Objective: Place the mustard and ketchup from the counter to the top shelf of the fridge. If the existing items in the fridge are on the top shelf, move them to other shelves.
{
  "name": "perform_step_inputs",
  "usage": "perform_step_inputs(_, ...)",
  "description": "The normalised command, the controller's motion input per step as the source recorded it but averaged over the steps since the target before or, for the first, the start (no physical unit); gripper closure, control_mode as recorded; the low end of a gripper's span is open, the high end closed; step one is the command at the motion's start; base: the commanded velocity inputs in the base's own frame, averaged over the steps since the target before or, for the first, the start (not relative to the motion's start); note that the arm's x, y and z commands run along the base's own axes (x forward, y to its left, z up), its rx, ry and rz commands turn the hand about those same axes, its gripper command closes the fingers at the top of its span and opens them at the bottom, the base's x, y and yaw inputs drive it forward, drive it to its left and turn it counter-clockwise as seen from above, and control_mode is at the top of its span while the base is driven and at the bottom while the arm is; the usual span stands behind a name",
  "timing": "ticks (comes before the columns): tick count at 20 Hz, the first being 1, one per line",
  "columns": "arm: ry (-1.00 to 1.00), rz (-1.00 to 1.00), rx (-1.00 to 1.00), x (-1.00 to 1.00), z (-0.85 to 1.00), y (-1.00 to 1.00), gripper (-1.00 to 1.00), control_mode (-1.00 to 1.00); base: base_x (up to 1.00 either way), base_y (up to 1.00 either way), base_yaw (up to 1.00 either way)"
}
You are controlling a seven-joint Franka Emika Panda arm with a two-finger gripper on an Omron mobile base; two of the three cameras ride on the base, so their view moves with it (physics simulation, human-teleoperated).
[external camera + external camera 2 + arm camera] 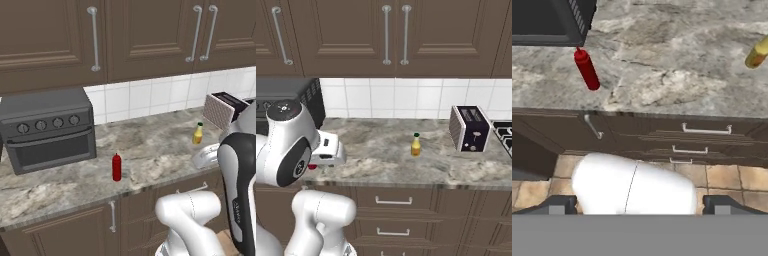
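The red ketchup bottle [116,167] stands near the counter's front edge, right of the toaster oven; it also shows at upper left in the hand view [587,70]. The yellow mustard bottle [198,133] [416,145] [757,52] stands farther right, toward the toaster. My gripper [642,205] is open, its two fingertips [558,205] wide apart with nothing between them. It hovers in front of the counter edge, looking down at the counter and drawers, apart from both bottles. The fridge and its shelves are out of view.
A dark toaster oven [47,127] sits at the counter's left and a toaster [471,127] at its right, beside a stove edge [504,131]. Drawers and cabinet doors [702,140] lie below the counter, wall cabinets [145,35] above. My white arm [286,145] stands before the counter.
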Motion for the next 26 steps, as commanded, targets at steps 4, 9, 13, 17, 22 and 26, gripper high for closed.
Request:
perform_step_inputs(4, 0.0, 0.46, 0.03, 0.73, -0.07, 0.01, -1.0, -1.0, 0.0, 0.0, 0.0)
perform_step_inputs(9, 0.02, 0.5, 0.04, 0.92, -0.18, 0.05, -1.0, -1.0, 0.0, 0.0, 0.0)
perform_step_inputs(13, 0.01, 0.48, 0.12, 0.57, -0.36, 0.01, -1.0, -1.0, 0.0, 0.0, 0.0)
perform_step_inputs(17, 0.0, 0.43, 0.26, 0.62, -0.48, 0.13, -1.0, -1.0, 0.0, 0.0, 0.0)
perform_step_inputs(22, 0.0, 0.37, 0.33, 0.45, -0.51, 0.3, -1.0, -1.0, 0.0, 0.0, 0.0)
perform_step_inputs(26, 0.0, 0.26, 0.34, 0.24, -0.49, 0.54, -1.0, -1.0, 0.0, 0.0, 0.0)
